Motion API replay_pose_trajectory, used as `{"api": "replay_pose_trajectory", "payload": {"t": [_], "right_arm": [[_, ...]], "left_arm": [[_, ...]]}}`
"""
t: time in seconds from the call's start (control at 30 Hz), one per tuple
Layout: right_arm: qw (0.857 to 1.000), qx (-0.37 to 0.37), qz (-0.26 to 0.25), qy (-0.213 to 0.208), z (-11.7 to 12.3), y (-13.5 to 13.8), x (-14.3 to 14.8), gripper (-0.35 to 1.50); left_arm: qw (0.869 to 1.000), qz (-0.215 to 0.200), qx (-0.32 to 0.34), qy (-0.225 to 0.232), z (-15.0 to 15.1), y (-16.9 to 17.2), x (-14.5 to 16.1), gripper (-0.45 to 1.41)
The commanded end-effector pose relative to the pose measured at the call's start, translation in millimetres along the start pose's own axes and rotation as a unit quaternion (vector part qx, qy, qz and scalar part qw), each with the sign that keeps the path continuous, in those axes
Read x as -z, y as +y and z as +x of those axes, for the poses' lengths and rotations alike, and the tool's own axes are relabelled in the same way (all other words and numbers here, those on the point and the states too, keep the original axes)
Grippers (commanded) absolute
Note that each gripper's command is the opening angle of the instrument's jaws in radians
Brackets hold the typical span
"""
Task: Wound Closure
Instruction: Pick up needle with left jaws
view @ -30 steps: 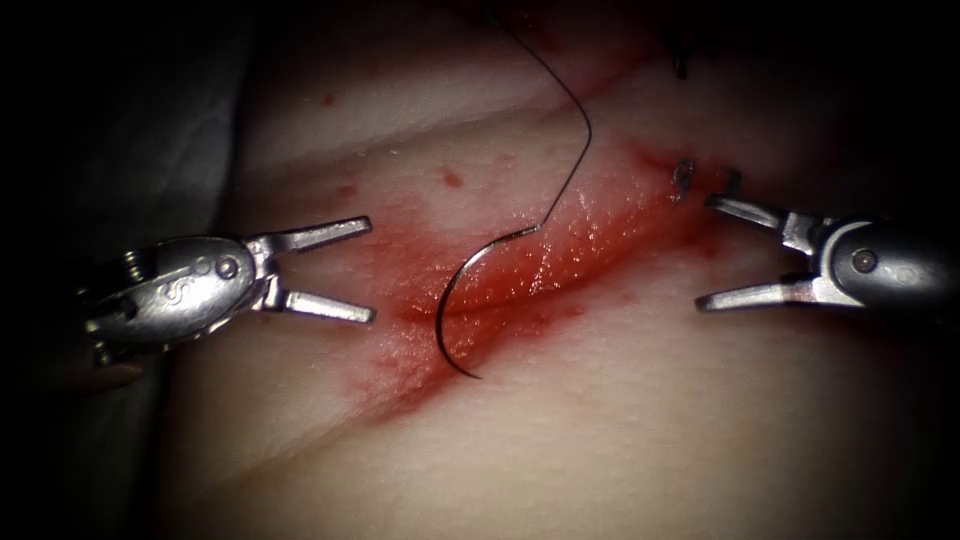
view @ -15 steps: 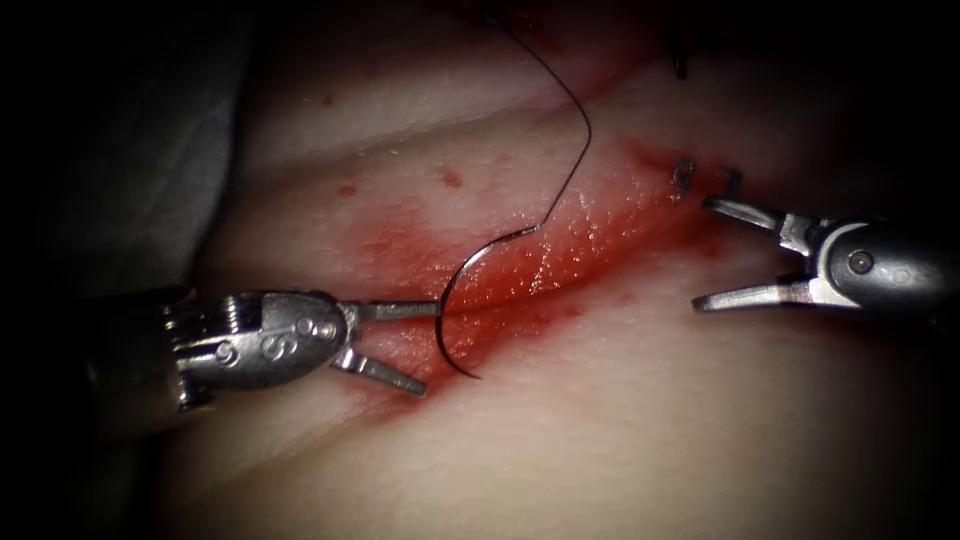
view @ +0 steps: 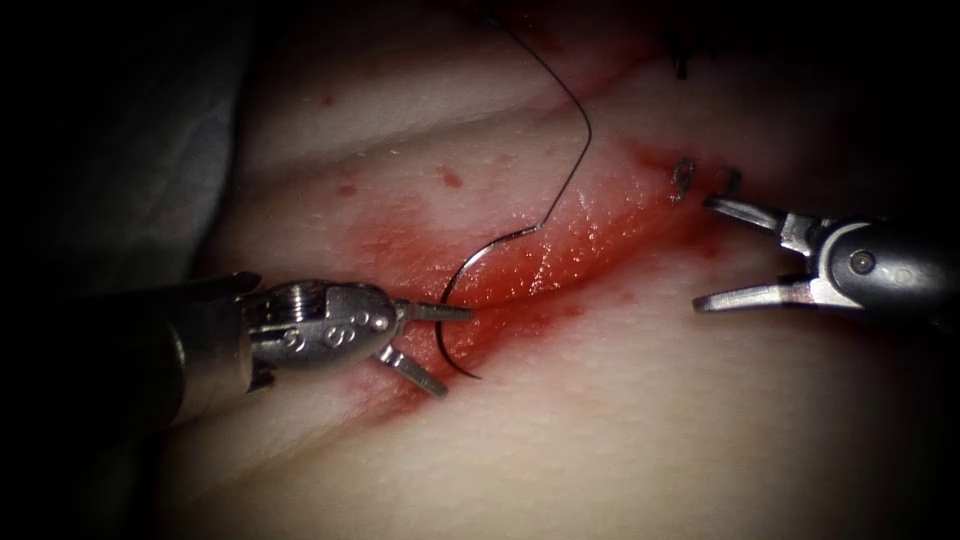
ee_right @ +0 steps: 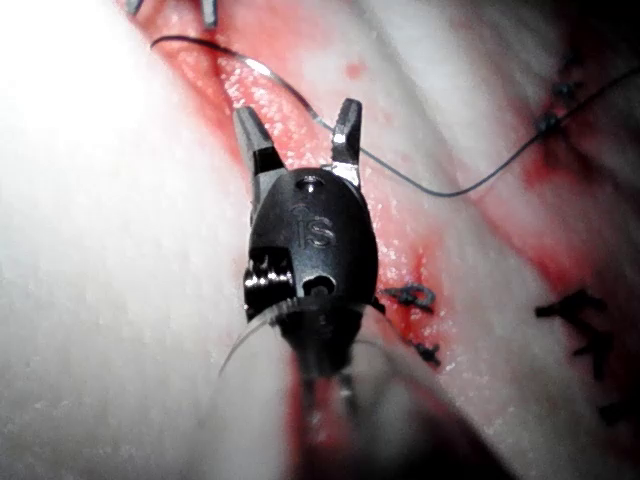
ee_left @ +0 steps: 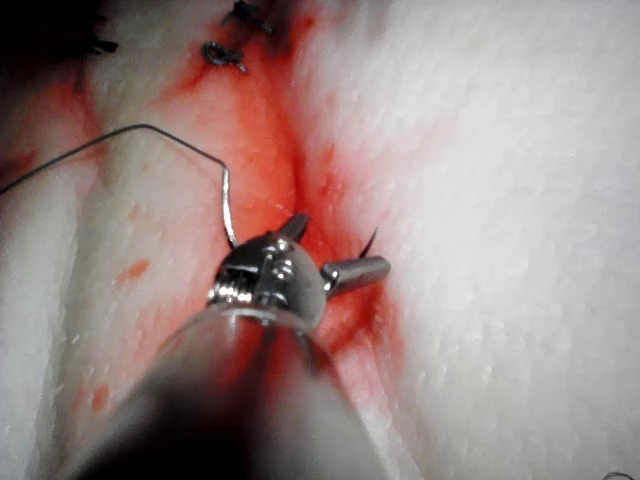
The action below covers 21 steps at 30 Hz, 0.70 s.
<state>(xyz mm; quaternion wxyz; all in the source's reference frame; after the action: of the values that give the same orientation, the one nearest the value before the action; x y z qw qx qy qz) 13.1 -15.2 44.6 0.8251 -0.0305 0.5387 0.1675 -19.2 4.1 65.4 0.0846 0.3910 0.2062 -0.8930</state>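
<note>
straddling the needle (view: 452,310) mid-curve over the cut (view: 530,280), left pincer (view: 440,345) apart, empty; best clamped squarely; right pincer (view: 705,255) apart, empty.

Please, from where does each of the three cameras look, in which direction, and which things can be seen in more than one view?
Endoscope: above and in front of the cut, showing the left tool, the right tool, both open and empty, and the needle lying free.
Left wrist: along its shaft at its own tool.
Right wrist: along its shaft at its own tool.
Shared: all three show the thread and the tissue.
</note>
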Motion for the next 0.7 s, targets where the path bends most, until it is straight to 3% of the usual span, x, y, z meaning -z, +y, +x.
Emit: {"api": "replay_pose_trajectory", "payload": {"t": [0.03, 0.53, 0.6, 0.67, 0.7], "right_arm": [[1.0, 0.0, 0.001, 0.001, -0.3, -0.4, -0.9, 1.04], [1.0, -0.001, 0.001, 0.001, -0.1, -0.4, -0.9, 1.04], [1.0, -0.001, 0.001, 0.001, -0.1, -0.5, -0.9, 1.04], [1.0, 0.002, 0.0, 0.001, -0.1, -0.5, -1.0, 1.04], [1.0, 0.002, 0.0, 0.001, -0.1, -0.5, -1.0, 1.04]], "left_arm": [[1.0, 0.001, 0.0, 0.0, -0.1, -0.3, -0.8, 0.54], [0.999, -0.009, -0.007, -0.038, -1.5, -0.1, -3.9, 0.46], [0.999, -0.01, -0.008, -0.04, -1.6, 0.0, -4.1, 0.22], [0.999, -0.008, -0.002, -0.041, -1.5, 0.0, -4.1, -0.3], [0.999, -0.007, -0.002, -0.041, -1.5, 0.0, -4.1, -0.45]]}}
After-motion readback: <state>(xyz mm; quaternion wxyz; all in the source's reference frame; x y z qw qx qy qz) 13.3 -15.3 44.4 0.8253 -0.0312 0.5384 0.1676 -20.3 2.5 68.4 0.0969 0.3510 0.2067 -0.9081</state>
